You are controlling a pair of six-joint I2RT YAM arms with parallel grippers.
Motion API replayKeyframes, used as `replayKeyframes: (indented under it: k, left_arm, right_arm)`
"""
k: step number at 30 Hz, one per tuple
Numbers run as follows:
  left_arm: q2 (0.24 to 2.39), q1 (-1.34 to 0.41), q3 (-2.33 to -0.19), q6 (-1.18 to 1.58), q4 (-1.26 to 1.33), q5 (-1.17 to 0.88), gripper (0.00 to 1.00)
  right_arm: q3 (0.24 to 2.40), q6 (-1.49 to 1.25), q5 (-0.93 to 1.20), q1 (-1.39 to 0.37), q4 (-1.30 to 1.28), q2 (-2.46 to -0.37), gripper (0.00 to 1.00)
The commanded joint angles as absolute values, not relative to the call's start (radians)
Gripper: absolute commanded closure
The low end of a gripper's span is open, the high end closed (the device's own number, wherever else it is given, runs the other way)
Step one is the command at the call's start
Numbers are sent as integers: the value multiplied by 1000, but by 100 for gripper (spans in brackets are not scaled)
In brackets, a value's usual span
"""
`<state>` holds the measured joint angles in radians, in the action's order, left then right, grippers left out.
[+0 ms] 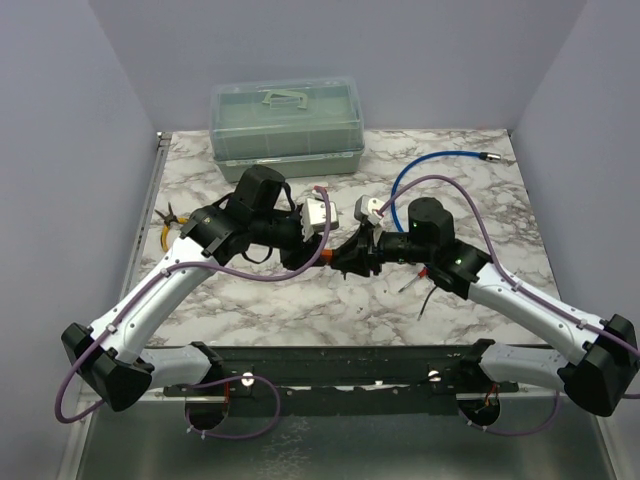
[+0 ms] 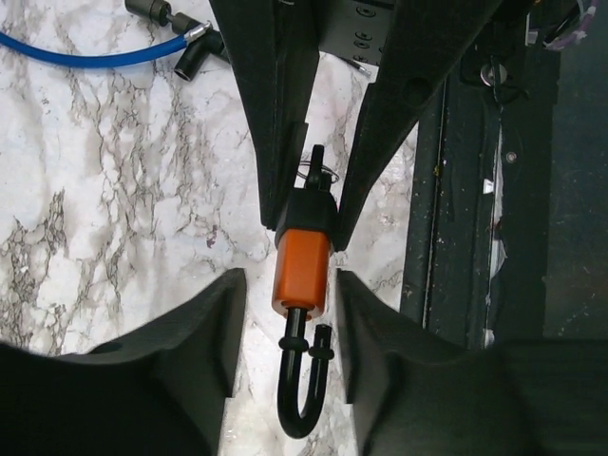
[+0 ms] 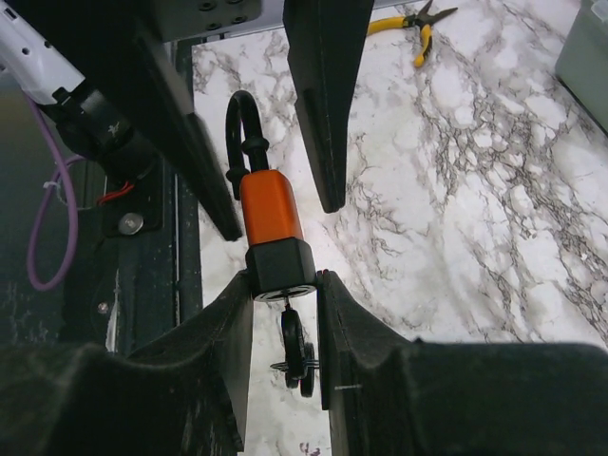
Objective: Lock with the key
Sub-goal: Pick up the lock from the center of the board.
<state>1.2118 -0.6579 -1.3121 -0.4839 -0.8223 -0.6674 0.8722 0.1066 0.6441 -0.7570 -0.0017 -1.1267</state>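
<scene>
An orange padlock (image 1: 326, 257) with a black base hangs in the air between my two grippers over the marble table. My right gripper (image 3: 282, 280) is shut on the black base (image 3: 281, 268). A key (image 3: 294, 342) on a small ring sticks out of the base between the right fingers. My left gripper (image 2: 288, 277) is open, with its jaws on either side of the orange body (image 2: 302, 271). The black shackle (image 2: 304, 385) is open, with one leg out of the body. In the top view the left gripper (image 1: 305, 248) and the right gripper (image 1: 355, 258) meet at the table's middle.
A clear green lidded box (image 1: 287, 122) stands at the back. A blue cable (image 1: 430, 165) curls at the back right. Yellow-handled pliers (image 1: 168, 222) lie at the left edge. A small red-tipped wire (image 1: 420, 272) lies by the right arm. A black rail (image 1: 340, 360) runs along the front.
</scene>
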Motion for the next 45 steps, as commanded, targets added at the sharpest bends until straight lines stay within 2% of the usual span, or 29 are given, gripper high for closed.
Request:
replayKeyframes:
  k: [1, 4, 6, 7, 8, 10, 12, 13, 15, 26, 34, 45]
  left_arm:
    - [1217, -670, -1298, -504, -792, -645, 64]
    - [1208, -670, -1289, -506, -792, -633, 86]
    - [1199, -670, -1282, -505, -797, -625, 92]
    - [1197, -669, -1280, -506, -801, -622, 99]
    - [1194, -669, -1279, -504, -803, -621, 100]
    - [1192, -670, -1285, -494, -802, -629, 100]
    - [1195, -669, -1299, -478, -802, -645, 100]
    - [1202, -669, -1307, -465, -801, -651, 100]
    - [1210, -670, -1324, -448, -801, -665, 100]
    - [1230, -670, -1363, -427, -798, -694, 100]
    - [1233, -670, -1356, -433, -796, -695, 100]
    - [1224, -669, -1354, -415, -783, -703, 100]
  right_arm:
    - [919, 127, 693, -748, 42, -1137, 99]
    - [920, 129, 692, -748, 40, -1137, 99]
    - [918, 129, 689, -749, 40, -1136, 99]
    - [916, 129, 687, -748, 40, -1135, 99]
    - [914, 129, 686, -748, 40, -1135, 97]
    - [913, 139, 686, -748, 35, -1140, 76]
    - [910, 169, 685, -748, 29, -1145, 45]
    - [908, 186, 684, -748, 31, -1148, 38]
    - [908, 217, 687, -748, 32, -1155, 33]
    - [939, 350, 766, -748, 3, -1186, 27]
    - [968, 417, 831, -748, -88, -1190, 27]
    - [995, 409, 832, -747, -119, -1225, 36]
